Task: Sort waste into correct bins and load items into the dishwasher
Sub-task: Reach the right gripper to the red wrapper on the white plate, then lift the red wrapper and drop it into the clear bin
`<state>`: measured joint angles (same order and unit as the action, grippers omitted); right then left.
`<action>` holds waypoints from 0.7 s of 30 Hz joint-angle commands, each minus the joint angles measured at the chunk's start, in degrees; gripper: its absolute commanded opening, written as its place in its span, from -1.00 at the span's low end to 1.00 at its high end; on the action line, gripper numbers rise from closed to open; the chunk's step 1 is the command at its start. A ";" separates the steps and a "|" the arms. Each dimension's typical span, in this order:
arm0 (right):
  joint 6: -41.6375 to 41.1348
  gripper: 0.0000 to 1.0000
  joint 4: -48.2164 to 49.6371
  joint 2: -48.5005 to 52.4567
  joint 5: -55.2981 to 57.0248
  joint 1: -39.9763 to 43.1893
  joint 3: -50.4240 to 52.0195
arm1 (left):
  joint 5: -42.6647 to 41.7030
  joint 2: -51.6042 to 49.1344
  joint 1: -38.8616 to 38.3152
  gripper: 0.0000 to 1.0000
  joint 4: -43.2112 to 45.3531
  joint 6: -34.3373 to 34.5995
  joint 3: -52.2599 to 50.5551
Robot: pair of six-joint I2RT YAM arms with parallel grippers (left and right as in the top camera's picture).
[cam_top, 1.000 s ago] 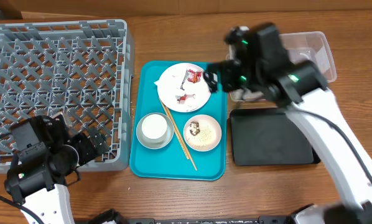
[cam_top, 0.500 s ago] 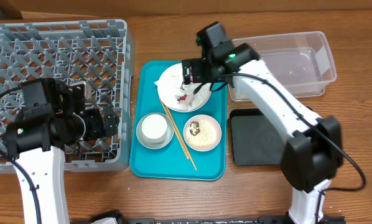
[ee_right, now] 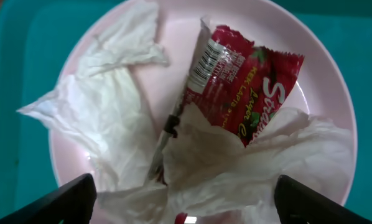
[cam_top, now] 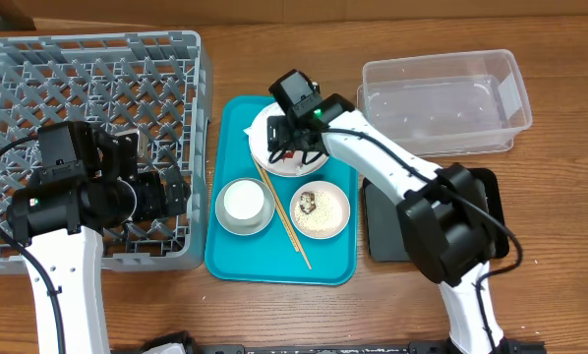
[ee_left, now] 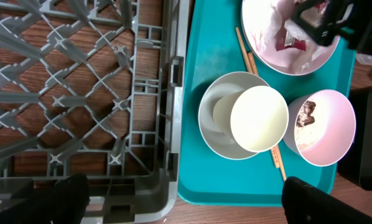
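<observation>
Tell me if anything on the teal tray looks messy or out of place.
Yes: crumpled white paper and a red-and-white snack wrapper litter the round white plate, and thin wooden chopsticks lie loose, slanting between the pale bowl and small white dish.

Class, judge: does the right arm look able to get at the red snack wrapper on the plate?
Probably yes: the right gripper hangs open directly above the plate, and the wrapper lies mostly uncovered, crumpled paper overlapping only one end.
</observation>
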<state>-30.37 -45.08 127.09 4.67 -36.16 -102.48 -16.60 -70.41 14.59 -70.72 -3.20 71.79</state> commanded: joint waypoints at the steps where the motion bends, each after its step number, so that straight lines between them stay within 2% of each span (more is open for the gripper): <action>1: -2.93 0.79 0.24 3.48 1.77 -0.26 -1.62 | -1.05 0.02 -0.39 0.99 0.02 -1.07 1.44; 4: -2.93 0.67 0.26 4.39 1.75 -0.26 -1.62 | -1.05 0.02 -0.37 0.99 0.00 -1.07 1.44; 8: -2.89 0.05 0.15 4.28 1.73 -0.26 -1.88 | -1.05 0.02 -0.37 1.00 0.02 -1.07 1.44; 10: -2.86 -0.32 -0.96 3.85 1.75 -0.26 -2.54 | -1.05 0.02 -0.39 1.00 0.00 -1.05 1.44; 13: -2.54 -0.70 -2.32 1.92 1.88 0.00 -3.50 | -1.05 0.02 -0.37 1.00 0.02 -1.05 1.44; 18: -2.43 -0.89 -3.89 -4.52 5.51 1.38 -4.55 | -1.05 0.02 -0.39 1.00 -0.02 -1.07 1.44; 21: -2.40 -0.91 -5.57 -10.10 7.74 3.43 -4.55 | -1.03 0.02 -0.39 0.99 0.00 -1.07 1.44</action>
<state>-32.84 -50.09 126.72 8.43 -35.24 -104.16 -16.82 -70.41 14.59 -70.74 -3.22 71.81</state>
